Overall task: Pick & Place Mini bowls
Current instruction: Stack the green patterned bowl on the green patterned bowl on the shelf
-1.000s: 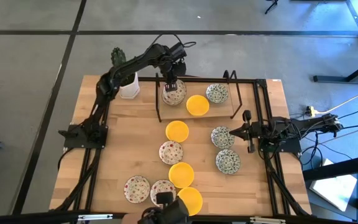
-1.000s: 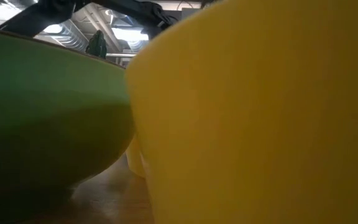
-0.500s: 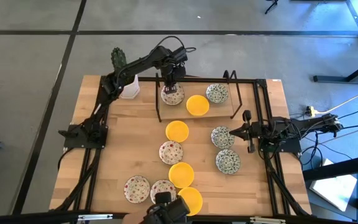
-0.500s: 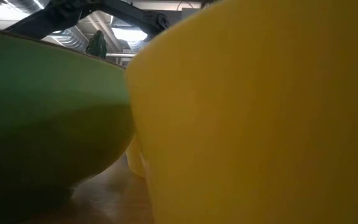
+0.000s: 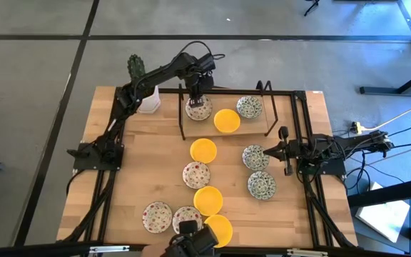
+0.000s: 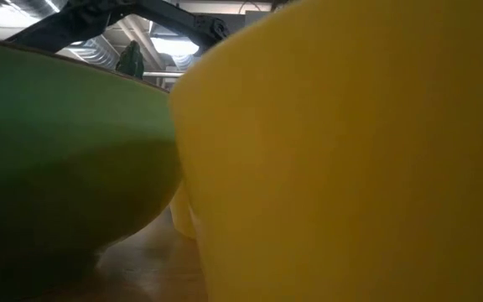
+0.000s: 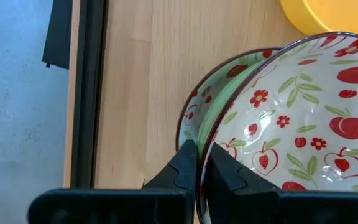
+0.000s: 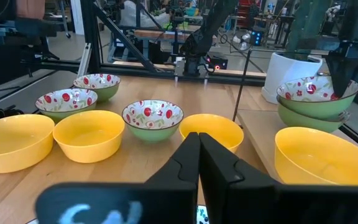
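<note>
The left gripper (image 5: pixel 198 100) fingers (image 7: pixel 185 163) pinch the rim of a red-speckled bowl (image 7: pixel 297 124), stacked on another at 12 o'clock on the worktop (image 5: pixel 134 164). Two more bowls sit beside the stack. About nine bowls wait. The right gripper (image 5: pixel 285 151) rests at 3 o'clock, fingers clenched.

Red-fruit-and-green-leaf print on white lines the gripped bowl (image 7: pixel 303 118), green outside. Plain yellow bowls (image 5: pixel 204 150) and green-grey patterned white bowls (image 5: pixel 261 185) lie on the light wooden table (image 5: pixel 141 164); arms black.
</note>
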### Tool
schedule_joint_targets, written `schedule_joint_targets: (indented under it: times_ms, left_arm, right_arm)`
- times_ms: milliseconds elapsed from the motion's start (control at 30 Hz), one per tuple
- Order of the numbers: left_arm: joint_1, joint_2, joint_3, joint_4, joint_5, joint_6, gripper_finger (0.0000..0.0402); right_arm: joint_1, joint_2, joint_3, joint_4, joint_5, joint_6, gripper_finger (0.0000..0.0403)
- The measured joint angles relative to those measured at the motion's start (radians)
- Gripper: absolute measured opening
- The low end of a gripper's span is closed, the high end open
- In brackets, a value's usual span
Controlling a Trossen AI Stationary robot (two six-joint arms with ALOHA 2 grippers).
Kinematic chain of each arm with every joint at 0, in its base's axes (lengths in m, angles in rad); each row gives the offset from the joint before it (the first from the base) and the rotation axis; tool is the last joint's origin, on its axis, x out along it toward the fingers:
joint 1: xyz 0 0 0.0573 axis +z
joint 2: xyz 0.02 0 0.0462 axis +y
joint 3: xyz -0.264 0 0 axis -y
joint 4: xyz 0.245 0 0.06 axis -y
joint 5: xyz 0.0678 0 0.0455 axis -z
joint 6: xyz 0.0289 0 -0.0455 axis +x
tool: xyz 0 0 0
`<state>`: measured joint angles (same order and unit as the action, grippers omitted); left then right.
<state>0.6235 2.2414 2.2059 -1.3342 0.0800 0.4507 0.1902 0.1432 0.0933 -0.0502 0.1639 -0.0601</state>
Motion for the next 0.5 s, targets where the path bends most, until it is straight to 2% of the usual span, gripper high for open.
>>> schedule_joint_targets:
  times_ms: [500]
  left_arm:
    - [-0.009, 0.0, -0.041, -0.002, -0.011, -0.021, 0.0015]
  right_arm:
    - [0.0, 0.0, 0.0, 0.0, 0.0, 0.002, 0.0008]
